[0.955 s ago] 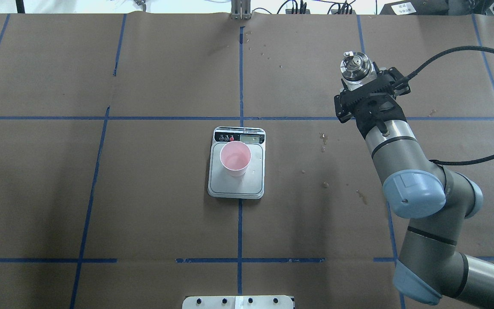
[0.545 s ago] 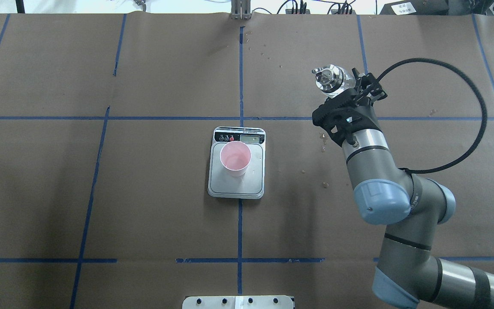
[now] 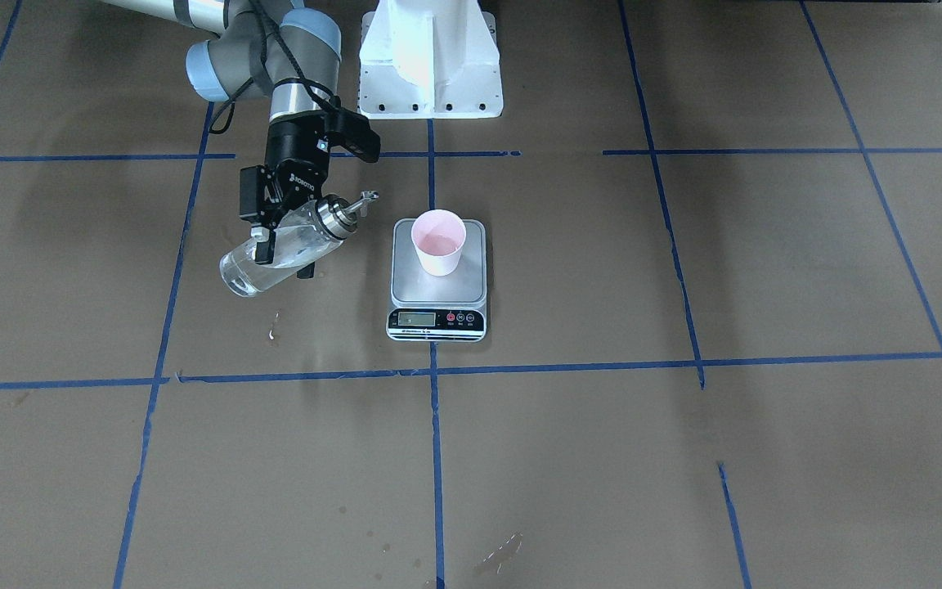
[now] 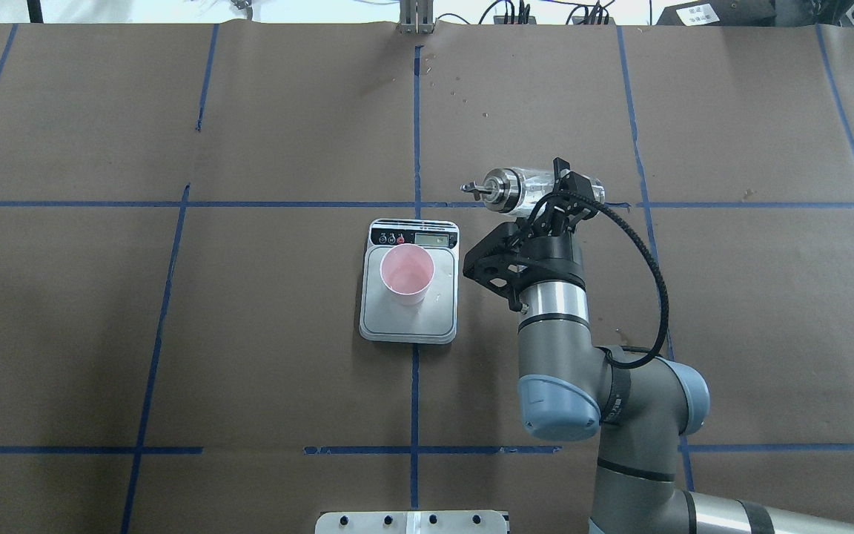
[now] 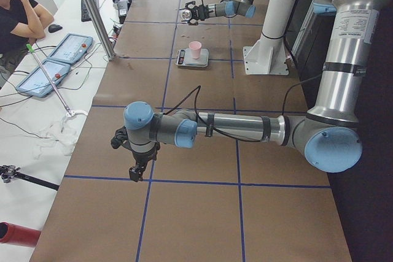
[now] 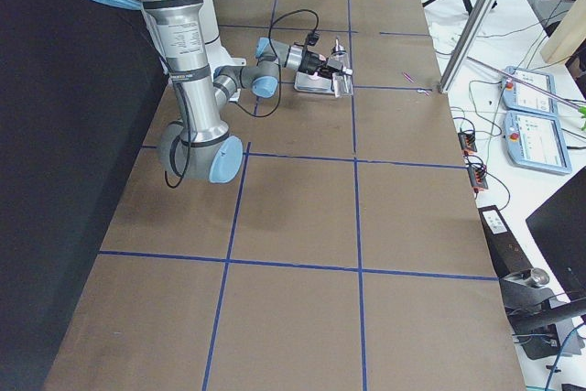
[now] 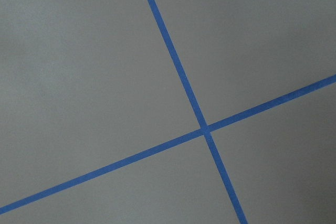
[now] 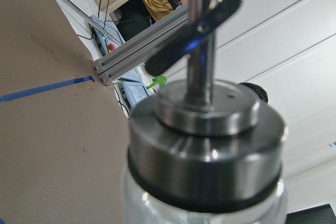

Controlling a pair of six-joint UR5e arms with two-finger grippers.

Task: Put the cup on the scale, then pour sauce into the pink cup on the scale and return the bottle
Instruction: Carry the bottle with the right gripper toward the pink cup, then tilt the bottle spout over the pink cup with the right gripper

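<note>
**Tilted sauce bottle held beside the pink cup on the scale**

From overhead, the small pink cup (image 4: 406, 273) stands upright on the steel kitchen scale (image 4: 427, 322) at the centre of the frame, on a brown paper worktop (image 4: 249, 371) gridded with blue tape. Just up and right of the scale, the right pincer (image 4: 557, 194) is clenched round the body of the clear glass bottle (image 4: 531, 184). The bottle is tilted, its spout end higher than its base. Its metal spout (image 4: 475, 188) points left and stops short of the cup, not over it. The water-clear sauce (image 3: 244, 276) sits toward the bottle's base. The left pincer (image 5: 136, 167) hangs far off along the worktop; I cannot tell whether it is released or clenched.

The pour looks about to begin. To do it well, bring the spout over the cup's mouth first, low but clear of the rim so that the scale is not nudged. Then tip gently and steadily.
</note>
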